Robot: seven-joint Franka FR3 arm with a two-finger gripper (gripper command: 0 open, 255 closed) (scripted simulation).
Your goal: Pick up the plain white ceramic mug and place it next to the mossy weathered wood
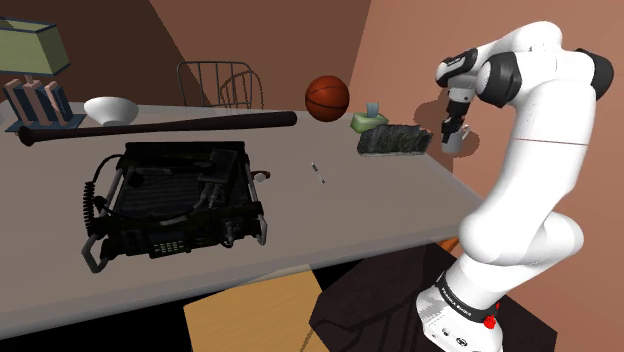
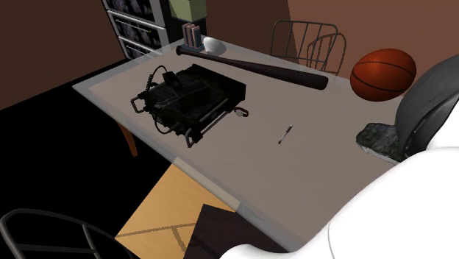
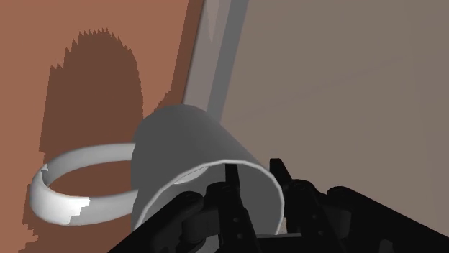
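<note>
**Spotter:** Brown walls, grey worktop (image 1: 330, 220) — how far along?

**Operator:** Partway, I'd judge. My tool (image 3: 255, 183) is narrow, pinching the rim of the white mug (image 3: 187, 136), one finger inside. The mug is at the worktop's far corner by the arm, just beside the mossy wood (image 1: 395, 140) — setting down and release remain.

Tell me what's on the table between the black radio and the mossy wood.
A small curved item close by the radio, and a small pen, touching neither the radio nor the wood, seen in the shoulder and second exterior views.
</note>
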